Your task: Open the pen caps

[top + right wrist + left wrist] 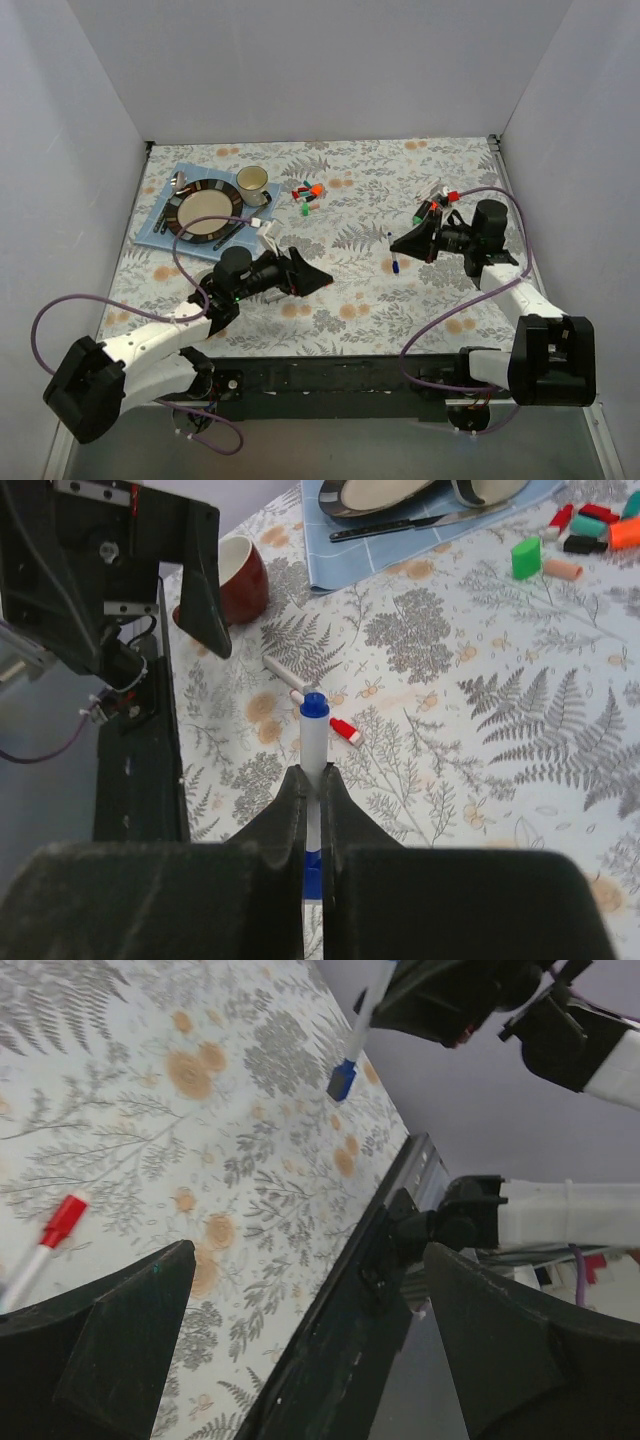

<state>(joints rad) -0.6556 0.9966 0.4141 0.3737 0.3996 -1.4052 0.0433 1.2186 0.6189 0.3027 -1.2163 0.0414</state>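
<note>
Pointing forward: clamped pen (312, 745), blue cap (314, 703)

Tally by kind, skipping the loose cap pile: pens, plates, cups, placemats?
Pens: 2 (blue-capped pen clamped in the right gripper; red-capped pen lying free)
Plates: 1 (plate)
Cups: 1 (cup)
Placemats: 1 (placemat)
Total: 5

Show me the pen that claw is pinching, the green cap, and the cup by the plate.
held pen (312, 745): right wrist view, its white barrel.
green cap (525, 557): right wrist view, its side face.
cup (252, 181): top view, its open mouth.
</note>
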